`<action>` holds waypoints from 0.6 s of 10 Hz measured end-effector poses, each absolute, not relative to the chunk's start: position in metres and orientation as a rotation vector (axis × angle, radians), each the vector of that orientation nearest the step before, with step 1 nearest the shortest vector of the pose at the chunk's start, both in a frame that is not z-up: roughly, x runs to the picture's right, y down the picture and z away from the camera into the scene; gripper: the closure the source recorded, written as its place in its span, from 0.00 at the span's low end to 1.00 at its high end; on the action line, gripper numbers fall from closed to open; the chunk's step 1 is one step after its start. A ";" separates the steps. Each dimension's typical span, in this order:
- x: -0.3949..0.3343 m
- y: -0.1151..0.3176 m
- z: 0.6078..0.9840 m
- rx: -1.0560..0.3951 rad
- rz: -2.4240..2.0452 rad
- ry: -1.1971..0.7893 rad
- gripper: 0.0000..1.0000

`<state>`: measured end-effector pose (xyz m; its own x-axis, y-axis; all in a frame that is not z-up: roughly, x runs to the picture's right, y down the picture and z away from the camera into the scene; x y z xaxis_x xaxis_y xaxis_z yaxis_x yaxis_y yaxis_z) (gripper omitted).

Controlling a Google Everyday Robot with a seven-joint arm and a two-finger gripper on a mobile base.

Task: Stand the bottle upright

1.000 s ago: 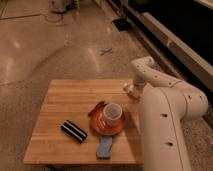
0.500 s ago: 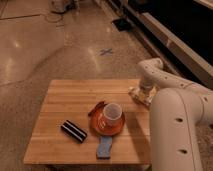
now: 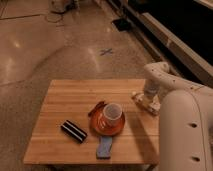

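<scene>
The tool (image 3: 150, 101) is down at the right edge of the worktop (image 3: 60, 102), at the end of the white arm that bends in from the right. I cannot tell whether it sits over or against the bottle, or clear of it. Nor can I tell whether it is released or clenched, or whether it has the bottle in hold.

I see no bottle lying near that right edge; the pale slim shape running slantwise toward the middle of the worktop moves with the arm, and whether it is the tool itself or something held in it I cannot tell. Which end bears the cap is not clear.

To do this step well, the grasp likely belongs across the narrow body, nearer the upper end than the base, so the base can swing down as the wrist turns. The turn should be slow, with the base kept on or just above the wood. The tool should let go only once the bottle stands square, as a slim bottle tips easily.

The edge is close, so any push should go inward. Inward, though, lies the orange plate (image 3: 120, 128) with the cup (image 3: 112, 113) on it, near but apart from the tool. A black block (image 3: 74, 131) and a blue object (image 3: 104, 147) lie further off toward the front.
</scene>
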<state>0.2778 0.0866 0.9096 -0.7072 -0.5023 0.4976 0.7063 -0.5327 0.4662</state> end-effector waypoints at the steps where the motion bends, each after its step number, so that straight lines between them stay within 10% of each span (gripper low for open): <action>1: 0.285 0.090 0.907 -0.407 -2.217 -0.859 0.34; 6: 0.314 0.098 0.906 -0.472 -2.168 -0.823 0.20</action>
